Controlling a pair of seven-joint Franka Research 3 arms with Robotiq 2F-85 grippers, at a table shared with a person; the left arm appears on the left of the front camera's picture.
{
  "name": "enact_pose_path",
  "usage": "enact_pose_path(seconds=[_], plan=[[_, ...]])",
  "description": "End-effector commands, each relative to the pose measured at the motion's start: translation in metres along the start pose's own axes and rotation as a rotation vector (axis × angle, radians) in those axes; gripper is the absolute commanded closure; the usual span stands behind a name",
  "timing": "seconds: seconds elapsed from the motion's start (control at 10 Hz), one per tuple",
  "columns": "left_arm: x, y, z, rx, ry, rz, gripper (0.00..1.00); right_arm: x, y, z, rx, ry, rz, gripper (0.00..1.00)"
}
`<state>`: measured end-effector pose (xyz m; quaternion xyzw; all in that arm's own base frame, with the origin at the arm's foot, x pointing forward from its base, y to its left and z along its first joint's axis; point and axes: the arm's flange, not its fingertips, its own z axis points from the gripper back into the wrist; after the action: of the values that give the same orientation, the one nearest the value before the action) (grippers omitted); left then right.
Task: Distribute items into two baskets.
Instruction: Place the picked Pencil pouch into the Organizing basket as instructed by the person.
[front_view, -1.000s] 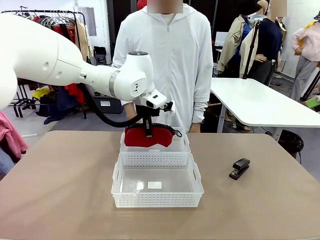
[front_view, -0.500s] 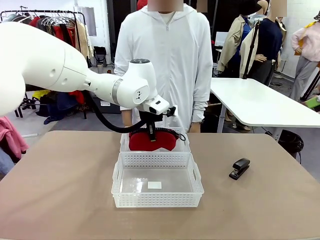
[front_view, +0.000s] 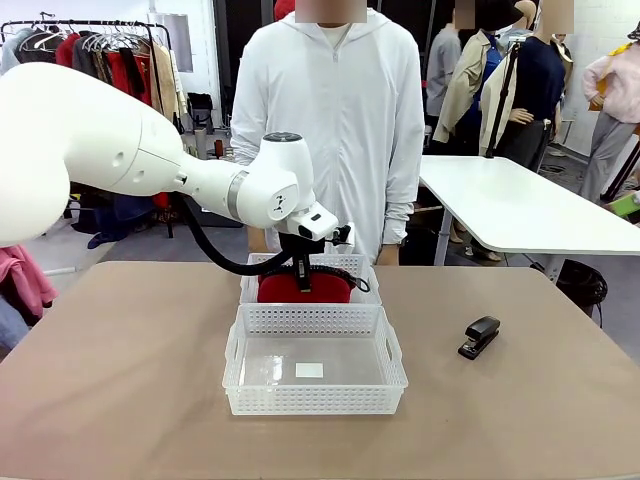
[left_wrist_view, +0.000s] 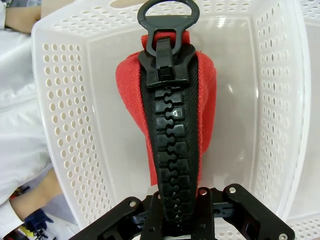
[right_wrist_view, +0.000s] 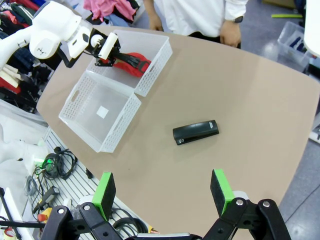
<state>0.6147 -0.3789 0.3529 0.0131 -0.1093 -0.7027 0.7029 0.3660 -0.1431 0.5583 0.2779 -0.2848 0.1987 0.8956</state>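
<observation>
Left hand (front_view: 300, 268) pressed together on zipper edge of red pouch (front_view: 305, 290). Pouch hangs straight below it, low inside far basket (front_view: 366, 272), side nearest person (front_view: 330, 130). Pouch long axis runs across basket, left to right. Whether its bottom touches basket floor, cannot tell. Judgement: letting go comes next, pouch should land within walls. Near basket (front_view: 315, 320) holds neither item. Stapler (front_view: 479, 337) on desk (front_view: 120, 380), right of baskets, nearer right arm. Right hand (right_wrist_view: 162, 192) spread wide, holding nothing, high above desk.

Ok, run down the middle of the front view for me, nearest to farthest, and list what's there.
Near basket → far basket, with the red pouch in it, gripped by the left pincer → the person standing behind the table.
</observation>
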Motion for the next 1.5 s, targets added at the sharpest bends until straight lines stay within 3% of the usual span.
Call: enact_pose_path(seconds=[0.0, 0.8, 1.3, 1.4], plan=[[0.001, 0.003, 0.005, 0.004, -0.004, -0.032, 1.00, 0.001, 0.002, 0.000, 0.004, -0.004, 0.005, 0.00], [-0.008, -0.002, 0.004, -0.010, 0.006, 0.016, 1.00, 0.001, 0.002, 0.000, 0.004, -0.004, 0.005, 0.00], [-0.011, -0.006, 0.035, 0.034, -0.021, 0.016, 0.02, 0.001, 0.002, 0.000, 0.004, -0.004, 0.005, 0.00], [-0.011, -0.010, 0.043, 0.042, -0.024, 0.016, 0.00, 0.001, 0.002, 0.000, 0.004, -0.004, 0.005, 0.00]])
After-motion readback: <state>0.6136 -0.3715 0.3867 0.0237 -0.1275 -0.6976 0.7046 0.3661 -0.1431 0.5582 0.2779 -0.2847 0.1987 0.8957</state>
